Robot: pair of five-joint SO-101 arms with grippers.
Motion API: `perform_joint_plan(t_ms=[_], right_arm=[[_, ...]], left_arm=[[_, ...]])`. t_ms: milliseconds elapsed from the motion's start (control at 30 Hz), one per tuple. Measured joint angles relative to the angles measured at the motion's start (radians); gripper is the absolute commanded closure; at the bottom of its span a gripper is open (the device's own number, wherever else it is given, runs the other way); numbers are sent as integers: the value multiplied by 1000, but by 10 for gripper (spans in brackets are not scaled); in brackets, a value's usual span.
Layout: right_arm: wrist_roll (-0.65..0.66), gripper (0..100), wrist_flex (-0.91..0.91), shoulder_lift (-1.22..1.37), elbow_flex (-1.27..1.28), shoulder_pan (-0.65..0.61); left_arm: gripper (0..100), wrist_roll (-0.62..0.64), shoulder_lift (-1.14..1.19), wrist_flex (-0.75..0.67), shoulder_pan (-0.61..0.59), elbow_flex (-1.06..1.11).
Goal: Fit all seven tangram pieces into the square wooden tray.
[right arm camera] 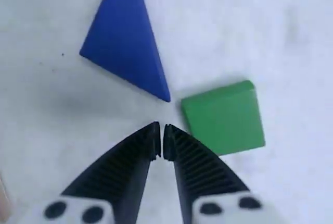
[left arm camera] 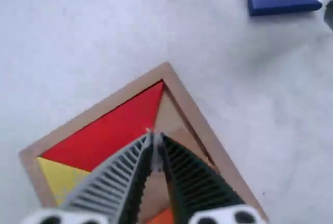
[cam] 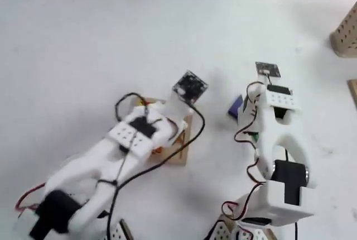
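Observation:
The square wooden tray (left arm camera: 193, 110) lies under my left arm (cam: 134, 134); its rim (cam: 182, 153) shows in the high view. Inside it I see a red triangle (left arm camera: 112, 127), a yellow piece (left arm camera: 60, 177) and an orange piece (left arm camera: 164, 218), with bare wood beside the red one. My left gripper (left arm camera: 154, 139) is shut and empty, its tips just over the red triangle's edge. A blue triangle (right arm camera: 127, 36) (cam: 235, 106) and a green square (right arm camera: 223, 117) lie on the white table to the tray's right. My right gripper (right arm camera: 160, 141) is shut and empty, hanging close beside both.
A perforated wooden block (cam: 346, 33) stands at the table's far right edge. Both arms' bases and cables (cam: 245, 134) crowd the near edge. The table's far half is open white surface.

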Motion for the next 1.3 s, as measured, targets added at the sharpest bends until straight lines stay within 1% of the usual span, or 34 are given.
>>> perform_joint_plan(t_ms=[167, 400, 700, 800, 1100, 1200, 1300], right_arm=[[0, 978, -2, 0, 0, 2], [0, 978, -2, 0, 0, 2], [0, 978, -2, 0, 0, 2], [0, 978, -2, 0, 0, 2], [3, 978, -2, 0, 0, 2], [3, 978, -2, 0, 0, 2], [3, 978, -2, 0, 0, 2]], left_arm=[[977, 40, 123, 5, 8, -58], [977, 41, 146, 9, 46, -58], [977, 41, 146, 163, 55, -58], [977, 41, 146, 190, 55, -58], [977, 43, 146, 196, 48, -58], [977, 41, 147, 193, 51, -92], [977, 41, 149, 160, 100, -103]])
